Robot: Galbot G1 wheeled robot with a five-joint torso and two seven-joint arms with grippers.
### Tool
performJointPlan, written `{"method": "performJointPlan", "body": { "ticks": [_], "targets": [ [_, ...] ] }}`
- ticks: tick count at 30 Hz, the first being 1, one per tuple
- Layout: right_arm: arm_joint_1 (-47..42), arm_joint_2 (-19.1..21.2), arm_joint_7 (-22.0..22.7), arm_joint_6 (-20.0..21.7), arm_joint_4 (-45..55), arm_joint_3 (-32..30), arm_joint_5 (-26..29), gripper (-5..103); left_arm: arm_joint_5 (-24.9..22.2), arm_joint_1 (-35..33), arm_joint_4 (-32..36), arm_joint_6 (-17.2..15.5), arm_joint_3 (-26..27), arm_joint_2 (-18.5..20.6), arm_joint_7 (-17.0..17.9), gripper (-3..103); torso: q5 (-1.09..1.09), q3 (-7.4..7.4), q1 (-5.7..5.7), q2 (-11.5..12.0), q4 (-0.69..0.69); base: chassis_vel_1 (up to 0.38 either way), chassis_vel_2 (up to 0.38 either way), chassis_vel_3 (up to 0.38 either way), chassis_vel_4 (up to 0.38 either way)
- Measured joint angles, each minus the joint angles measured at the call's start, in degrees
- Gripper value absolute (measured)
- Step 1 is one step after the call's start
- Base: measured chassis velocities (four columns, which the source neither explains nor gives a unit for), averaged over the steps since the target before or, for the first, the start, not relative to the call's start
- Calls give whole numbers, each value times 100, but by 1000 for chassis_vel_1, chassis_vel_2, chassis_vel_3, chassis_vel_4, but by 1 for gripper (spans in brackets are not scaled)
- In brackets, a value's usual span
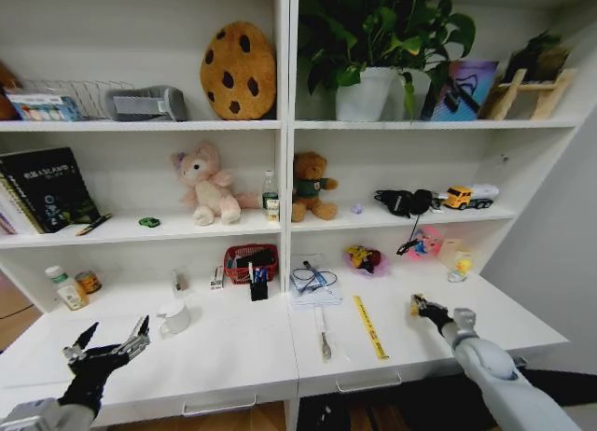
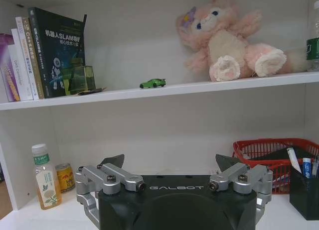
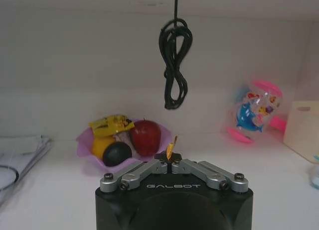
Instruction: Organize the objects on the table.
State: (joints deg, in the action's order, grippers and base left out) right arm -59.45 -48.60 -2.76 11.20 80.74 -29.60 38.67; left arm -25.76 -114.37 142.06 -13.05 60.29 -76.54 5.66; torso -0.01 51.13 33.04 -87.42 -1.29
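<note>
the right tool (image 1: 417,305) is hovering over the right half of the long white bench (image 1: 224,352), jaws pinched nearly shut on a small thin orange-yellow scrap (image 3: 171,148) that is sticking up between the tips; what the scrap is cannot be told. the left tool (image 1: 104,344) is hanging above the bench's front left corner with its fingers spread wide and carrying nothing. judging by how things are lying, the tidying is looking only partly done. a flat yellow ruler (image 1: 370,326) and a slim pale tool in clear wrapping are lying loose near the front edge, a stack of white papers with a coiled black cable (image 1: 312,284) is sitting behind them, and a small white cup (image 1: 174,317) is standing alone left of centre. a black pen cup (image 1: 258,285) is standing in front of a red mesh basket (image 1: 250,260), and a pink bowl of toy fruit (image 3: 124,143) is sitting just beyond the right tool. at the far left, a pale plastic bottle with a green label (image 2: 46,176) and a small orange tin (image 2: 65,176) are standing together. a tiny green toy car (image 2: 153,83) is sitting on the shelf above, beside a pink plush bear (image 2: 230,41), so it may already be put away. most loose items are seemingly waiting to be gathered.
</note>
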Motion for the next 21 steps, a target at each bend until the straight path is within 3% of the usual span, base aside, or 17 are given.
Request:
{"method": "performJointPlan", "body": {
  "ticks": [4,7,10,15,19,21],
  "targets": [
    [774,-34,27,19,-473,535,4,0,0,0,0,0,0,0,1,100,0,0,1,0,0,0,0,0,0],
    [1939,-287,113,91,-1279,1365,-48,0,0,0,0,0,0,0,1,100,0,1,1,1,2,0,0,0,0],
    [2487,-559,226,93,-1810,1674,-218,0,0,0,0,0,0,0,0,100,0,1,1,1,3,0,0,0,0],
    [3161,-1002,304,-80,-2812,1832,-551,0,0,0,0,0,0,0,0,100,0,1,1,1,0,0,0,0,0],
    [3341,-1116,235,-211,-3169,1862,-642,0,0,0,0,0,0,0,-1,100,0,1,1,1,0,0,0,0,0],
    [3539,-1308,121,-614,-3765,1895,-886,0,0,0,0,0,0,0,0,100,0,1,1,1,-1,0,0,0,0]
  ]
}}
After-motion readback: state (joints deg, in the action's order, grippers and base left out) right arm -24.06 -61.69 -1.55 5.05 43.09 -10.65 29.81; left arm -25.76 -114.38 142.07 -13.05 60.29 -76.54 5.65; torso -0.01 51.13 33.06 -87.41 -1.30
